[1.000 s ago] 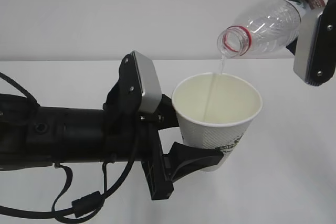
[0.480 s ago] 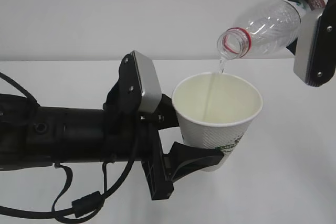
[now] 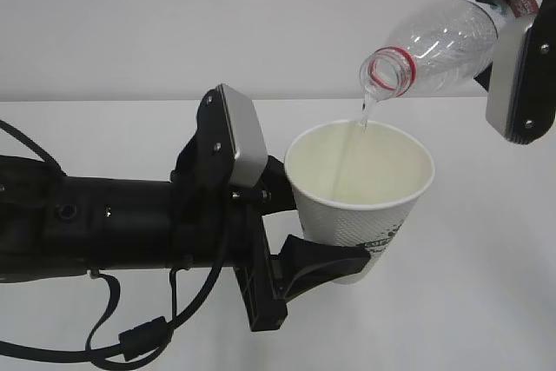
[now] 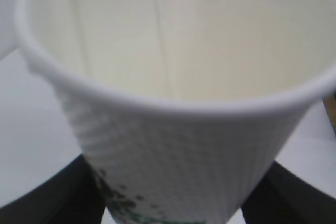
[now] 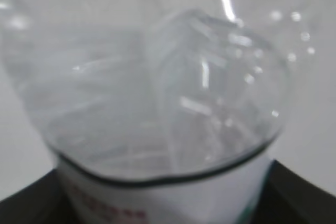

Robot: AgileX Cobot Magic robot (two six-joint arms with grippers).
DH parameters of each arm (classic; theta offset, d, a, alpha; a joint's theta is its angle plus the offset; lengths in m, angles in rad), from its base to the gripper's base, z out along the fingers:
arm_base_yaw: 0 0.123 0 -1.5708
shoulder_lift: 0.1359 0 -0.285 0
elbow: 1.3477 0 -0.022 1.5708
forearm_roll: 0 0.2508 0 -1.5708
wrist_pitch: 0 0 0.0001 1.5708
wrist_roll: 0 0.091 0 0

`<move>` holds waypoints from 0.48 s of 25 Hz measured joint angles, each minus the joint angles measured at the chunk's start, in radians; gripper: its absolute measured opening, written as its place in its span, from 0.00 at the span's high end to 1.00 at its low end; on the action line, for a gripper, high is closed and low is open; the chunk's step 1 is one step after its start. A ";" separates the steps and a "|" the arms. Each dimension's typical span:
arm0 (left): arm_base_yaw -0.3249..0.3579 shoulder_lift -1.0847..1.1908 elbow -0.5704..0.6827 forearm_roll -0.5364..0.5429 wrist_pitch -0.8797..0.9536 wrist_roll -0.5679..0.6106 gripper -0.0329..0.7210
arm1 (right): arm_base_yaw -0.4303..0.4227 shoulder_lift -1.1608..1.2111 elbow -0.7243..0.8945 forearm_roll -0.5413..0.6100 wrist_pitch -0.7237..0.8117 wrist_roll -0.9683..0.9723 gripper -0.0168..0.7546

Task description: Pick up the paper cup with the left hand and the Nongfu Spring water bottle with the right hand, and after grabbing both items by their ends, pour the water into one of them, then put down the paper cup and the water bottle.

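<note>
- Left hand (image 3: 334,236) clamps the cup (image 3: 360,206) low on its wall, held in the air; squeezing harder could buckle the paper and slop the water (image 3: 365,115).
- Right hand (image 3: 512,49) grips the tilted bottle (image 3: 434,41) just above; any drift sends the thin stream past the rim.
- Behind, only bare table (image 3: 486,258) and wall; nothing obstructs.

A bare robotics test setting, most likely a laboratory bench: a plain white tabletop (image 3: 486,301) meets an unmarked pale wall (image 3: 174,15), with no household or shop furnishings in sight. The black robot arm (image 3: 95,228), trailing loose black cables (image 3: 130,336), is the only fixture that marks the room's use.
</note>
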 joint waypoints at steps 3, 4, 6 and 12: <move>0.000 0.000 0.000 0.000 0.000 0.000 0.28 | 0.000 0.000 0.000 0.000 0.000 0.000 0.30; 0.000 0.000 0.000 0.000 0.000 0.000 0.28 | 0.000 0.000 0.000 0.000 0.000 0.000 0.30; 0.000 0.000 0.000 0.000 0.000 0.000 0.28 | 0.000 0.000 0.000 0.000 0.000 0.000 0.30; 0.000 0.000 0.000 0.000 0.000 0.000 0.28 | 0.000 0.000 0.000 0.000 0.000 0.000 0.30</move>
